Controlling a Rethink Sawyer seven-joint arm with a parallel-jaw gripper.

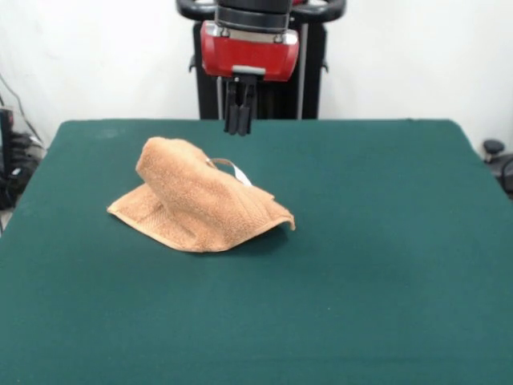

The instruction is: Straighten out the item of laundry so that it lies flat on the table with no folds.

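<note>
An orange-tan terry towel (196,204) lies crumpled on the dark green table (361,265), left of centre. It is folded over itself, with a raised hump at its upper left and one corner sticking out to the right. A white label (234,168) shows at its far edge. My gripper (239,128) hangs from the red wrist above the table's far side, just behind and above the towel, not touching it. Its fingers are together and hold nothing.
The robot's black pedestal (260,88) stands behind the table's far edge. Cables and dark equipment (12,160) sit off the table's left side, and a dark object (495,156) off its right side.
</note>
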